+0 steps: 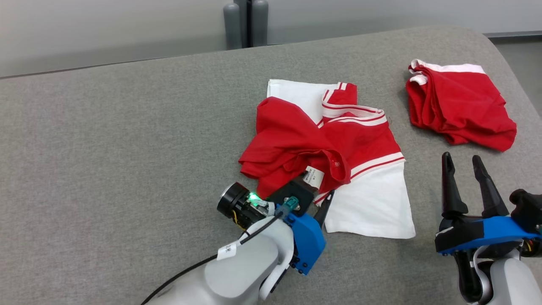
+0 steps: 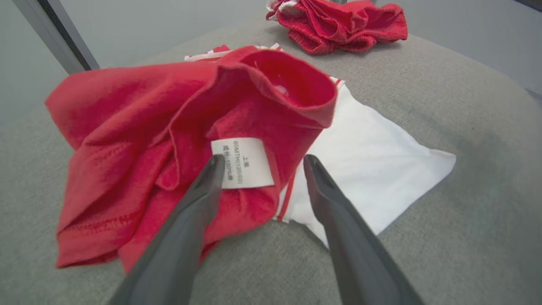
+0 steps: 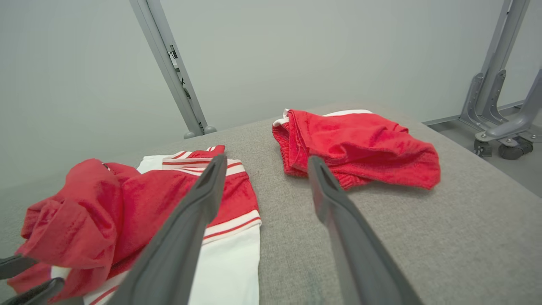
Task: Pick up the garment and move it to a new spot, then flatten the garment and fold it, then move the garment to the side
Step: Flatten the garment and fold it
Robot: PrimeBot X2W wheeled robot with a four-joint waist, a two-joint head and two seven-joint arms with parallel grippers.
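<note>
**A:** What is the ground like?

**B:** A grey cloth-topped table [image 1: 127, 148] runs leftward from the shirt [image 1: 334, 152], with a pale wall [image 1: 84, 34] behind it. Beyond the shirt and a little to its left, two dark posts [image 1: 245, 21] stand past the table's far edge.

**A:** And the shirt?

**B:** It lies mid-table, crumpled. Red cloth is heaped over its left half and a white panel lies flat at its near right, with red-and-white bands across it. A white label [image 2: 243, 163] faces up on the near red fold.

**A:** Is anything in the way?

**B:** The left gripper [image 2: 263, 160] is at the shirt's near edge with its fingers spread wide. One tip is at the label and the other is over the white panel, and it clasps nothing. In the head view its wrist hides part of the hem.

**A:** What is right of the shirt?

**B:** Red shorts [image 1: 457, 106] with a white band are bunched up well apart from it, toward the far right. Nearer the robot, the right gripper [image 1: 461, 157] stands right of the shirt, fingers wide and empty. Further right of the shirt, off the table, are grey frame legs [image 3: 499, 127] on castors.
</note>
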